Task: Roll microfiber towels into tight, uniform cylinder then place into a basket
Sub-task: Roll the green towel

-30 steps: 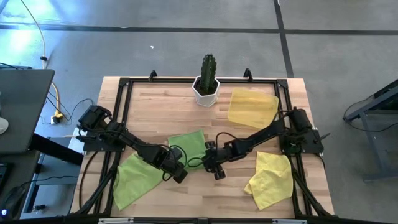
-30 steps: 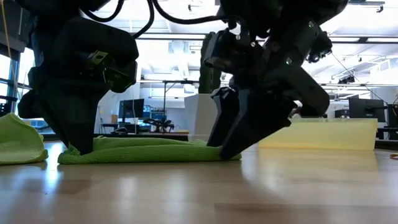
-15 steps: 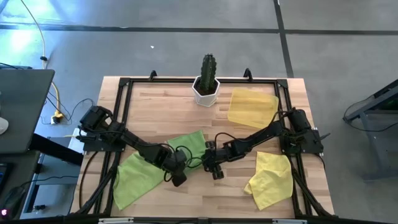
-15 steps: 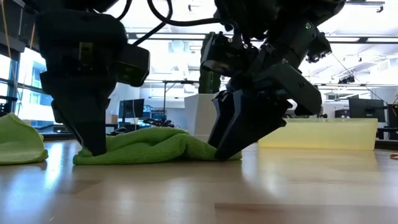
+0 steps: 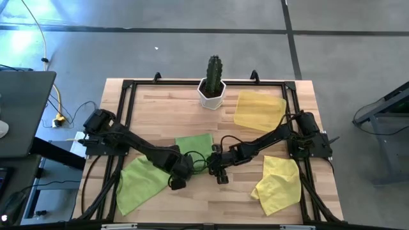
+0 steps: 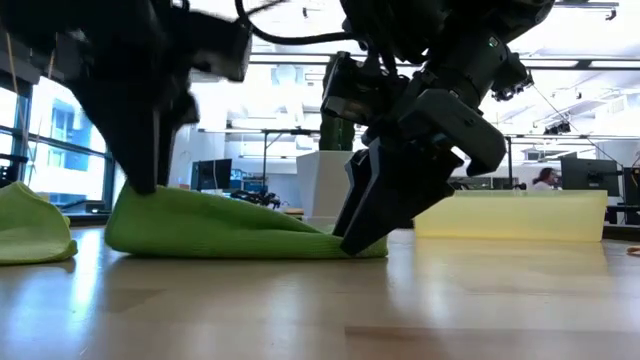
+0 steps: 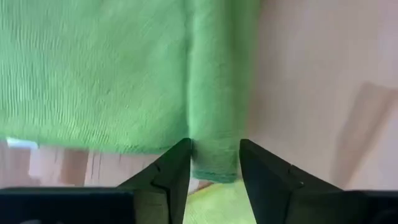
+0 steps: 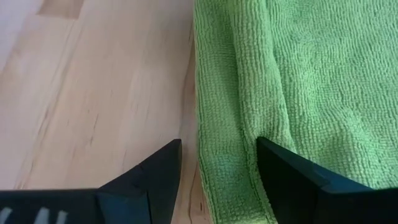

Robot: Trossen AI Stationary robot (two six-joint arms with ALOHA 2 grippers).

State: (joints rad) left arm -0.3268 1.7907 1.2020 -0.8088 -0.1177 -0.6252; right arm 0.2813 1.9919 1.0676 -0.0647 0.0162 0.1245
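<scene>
We have both grippers on the middle green towel (image 5: 195,145) at table centre: left gripper (image 7: 214,163) spread around its rolled edge, right gripper (image 8: 217,163) spread over the other end. Second green towel (image 5: 137,183) front left, yellow towel (image 5: 278,184) front right, basket (image 5: 259,110) back right

The left gripper (image 7: 214,163) has risen over the middle green towel (image 5: 195,145), its fingers (image 7: 177,168) spreading apart; the towel's near edge, flat a second ago, now stands humped off the tabletop (image 6: 400,300)
</scene>
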